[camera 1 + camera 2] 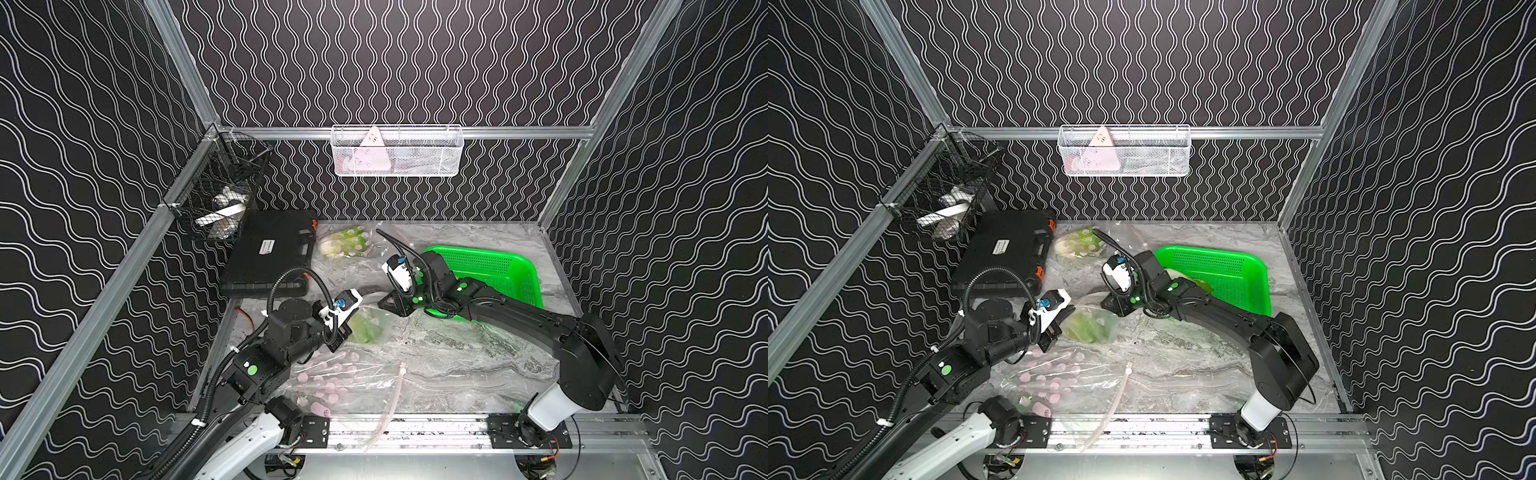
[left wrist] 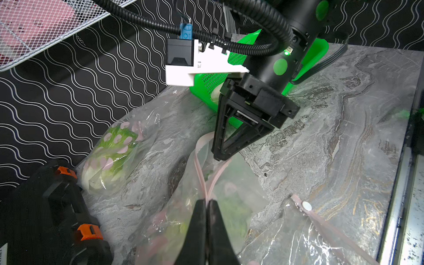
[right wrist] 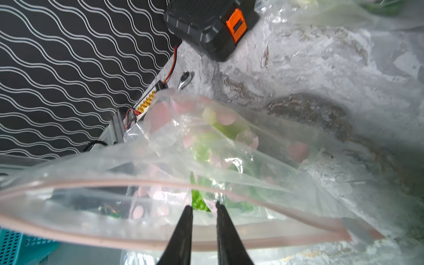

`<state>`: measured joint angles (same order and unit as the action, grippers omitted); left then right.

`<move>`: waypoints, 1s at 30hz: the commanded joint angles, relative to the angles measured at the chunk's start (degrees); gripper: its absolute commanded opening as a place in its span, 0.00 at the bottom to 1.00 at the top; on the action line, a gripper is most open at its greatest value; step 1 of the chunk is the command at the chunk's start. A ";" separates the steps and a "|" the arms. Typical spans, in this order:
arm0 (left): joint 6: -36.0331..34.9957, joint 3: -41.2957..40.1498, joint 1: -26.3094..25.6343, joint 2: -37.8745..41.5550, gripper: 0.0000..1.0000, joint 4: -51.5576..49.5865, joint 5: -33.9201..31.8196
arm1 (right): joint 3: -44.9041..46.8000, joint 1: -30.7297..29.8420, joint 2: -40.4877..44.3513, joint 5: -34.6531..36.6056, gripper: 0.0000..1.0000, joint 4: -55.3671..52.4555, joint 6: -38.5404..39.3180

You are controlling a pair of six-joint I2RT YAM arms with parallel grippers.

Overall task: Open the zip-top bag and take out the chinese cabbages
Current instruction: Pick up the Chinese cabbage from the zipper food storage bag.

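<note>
My left gripper (image 2: 207,203) is clamped on the pink zip strip (image 2: 202,174) of a clear bag (image 2: 243,181) lying left of the table's (image 1: 478,361) middle. My right gripper (image 3: 203,206) reaches into the bag's open mouth, jaws a narrow gap apart. I cannot tell whether they pinch the cabbage (image 3: 220,130) inside. A second cabbage (image 1: 340,245), also bagged, lies at the far edge beside a case (image 1: 270,253). A pale head (image 2: 215,94), probably a third, sits in the basket (image 1: 498,266) near the far right corner.
</note>
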<state>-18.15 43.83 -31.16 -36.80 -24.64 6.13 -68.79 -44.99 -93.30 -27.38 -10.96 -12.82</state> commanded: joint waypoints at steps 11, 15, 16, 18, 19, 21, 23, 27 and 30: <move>0.62 -0.59 -0.01 -0.56 0.00 4.21 1.82 | -4.38 -1.01 -6.62 -7.31 0.49 0.08 2.10; 0.49 -0.83 0.03 -0.20 0.00 3.64 1.87 | -7.47 -0.89 -9.08 -5.56 0.52 1.17 2.12; 0.49 -0.87 -0.01 -0.07 0.00 3.64 1.87 | -7.83 -0.74 -9.30 -4.74 0.52 1.95 1.78; 0.49 -1.43 0.04 0.28 0.00 3.55 1.77 | -8.94 -0.46 -10.13 -4.13 0.51 2.78 1.07; 0.57 -1.58 0.04 0.35 0.00 3.63 1.70 | -9.51 -0.45 -10.49 -3.79 0.50 2.66 0.88; 0.74 -1.91 0.00 0.41 0.00 3.64 1.56 | -10.47 -0.50 -11.31 -4.01 0.48 2.61 0.71; 1.24 -2.24 0.04 0.29 0.00 3.85 1.23 | -10.49 -0.53 -11.58 -5.34 0.46 2.73 0.42; 4.55 -2.97 0.02 -0.14 0.19 5.42 -1.70 | -6.00 -0.93 -10.84 -7.69 0.45 5.02 -0.89; 8.01 -3.14 0.02 -1.03 0.99 6.21 -6.34 | -3.52 -1.74 -10.89 -10.28 0.53 3.17 0.39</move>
<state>-14.24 40.84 -31.16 -37.41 -21.63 4.58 -73.52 -46.13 -104.49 -34.33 -7.81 -13.02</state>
